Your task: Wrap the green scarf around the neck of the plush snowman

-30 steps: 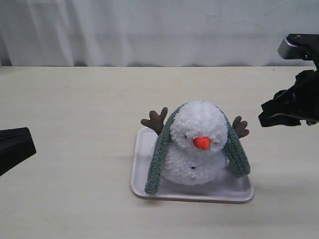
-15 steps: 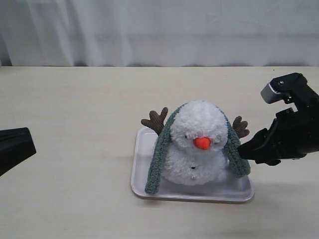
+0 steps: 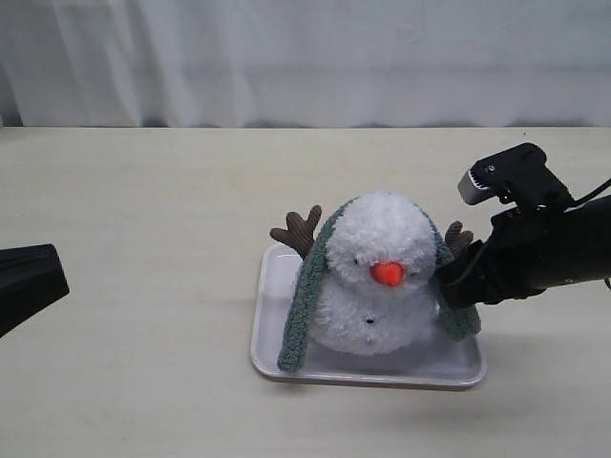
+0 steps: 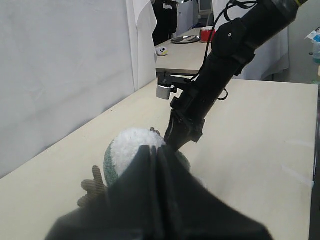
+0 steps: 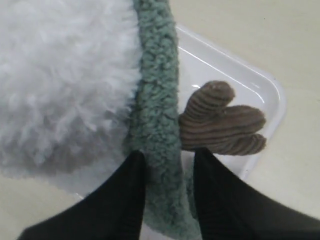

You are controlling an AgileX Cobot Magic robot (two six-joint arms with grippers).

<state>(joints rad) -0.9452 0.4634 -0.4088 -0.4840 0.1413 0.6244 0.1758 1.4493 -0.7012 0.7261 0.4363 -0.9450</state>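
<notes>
Your scarf (image 3: pixel 301 305) only drapes over the snowman (image 3: pixel 377 239), ends uncrossed. Your right gripper (image 5: pixel 167 155) straddles one end, pinch unclear. Your left gripper (image 4: pixel 156 150) is closed.

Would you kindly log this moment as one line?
right tool: straddling green scarf beside plush snowman, grip unconfirmed | left tool: shut, clear of tray

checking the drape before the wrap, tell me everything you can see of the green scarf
The green scarf is a long, fuzzy grey-green knit strip draped over the plush snowman's head, one end hanging down each side. One end reaches the white tray's front rim; the other hangs beside a brown corduroy arm, between the right gripper's fingers. Whether they pinch it is unclear.
</notes>
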